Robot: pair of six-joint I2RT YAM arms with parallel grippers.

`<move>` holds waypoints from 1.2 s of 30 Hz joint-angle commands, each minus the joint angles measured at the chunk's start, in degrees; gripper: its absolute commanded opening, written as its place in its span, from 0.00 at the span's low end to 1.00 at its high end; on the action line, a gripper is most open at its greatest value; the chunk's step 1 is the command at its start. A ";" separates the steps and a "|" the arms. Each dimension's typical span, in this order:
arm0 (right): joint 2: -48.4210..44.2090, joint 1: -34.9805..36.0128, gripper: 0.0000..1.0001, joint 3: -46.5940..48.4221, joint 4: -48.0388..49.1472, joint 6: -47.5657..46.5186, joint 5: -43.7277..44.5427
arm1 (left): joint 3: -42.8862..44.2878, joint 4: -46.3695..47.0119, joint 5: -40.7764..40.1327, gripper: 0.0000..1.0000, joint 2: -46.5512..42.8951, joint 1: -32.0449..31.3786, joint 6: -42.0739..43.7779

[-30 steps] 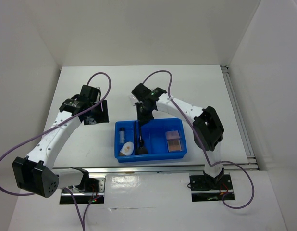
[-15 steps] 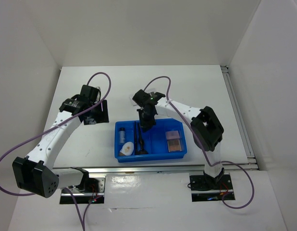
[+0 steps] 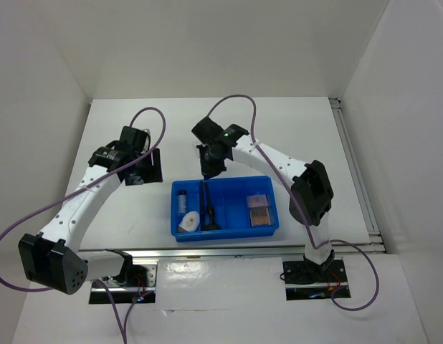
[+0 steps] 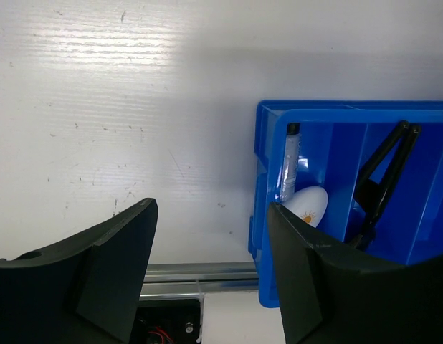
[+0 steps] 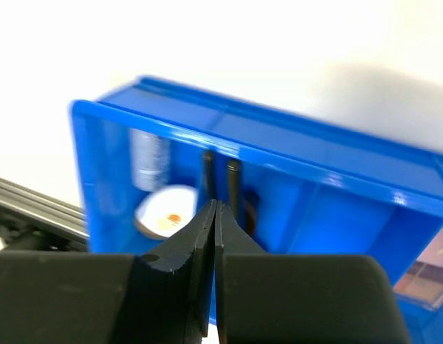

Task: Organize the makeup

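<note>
My right jaws are pressed together, empty, over the far rim of the blue tray [image 3: 225, 180]. My left jaws are apart, empty, above the tabletop [image 3: 293, 129] left of the tray. The vial [image 3: 182, 198], white oval [image 3: 189, 221], brushes [image 3: 207, 208] and pink squares [image 3: 259, 209] sit inside the tray.

The tray [image 3: 225, 233] sits by the worktop's [image 3: 315, 143] near edge. In its left compartment the vial [image 3: 182, 200] lies behind the oval piece [image 3: 189, 222]; the brushes [image 3: 207, 208] lie right of them, the two squares [image 3: 259, 211] at the right end. Nothing lies beyond the tray's left end, by my left gripper [image 3: 137, 174].
</note>
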 commanded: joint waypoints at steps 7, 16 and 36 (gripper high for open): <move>6.93 0.08 0.09 9.71 0.96 -2.37 -0.41 | 0.48 1.03 -0.31 0.76 -1.55 0.33 0.77; 7.73 0.08 0.09 7.78 2.10 -2.90 -1.55 | -0.05 0.51 -0.92 0.76 -1.55 0.33 0.77; 4.92 0.08 0.09 8.20 -0.10 -4.13 2.22 | -0.05 0.51 -0.92 0.76 -1.55 0.33 0.77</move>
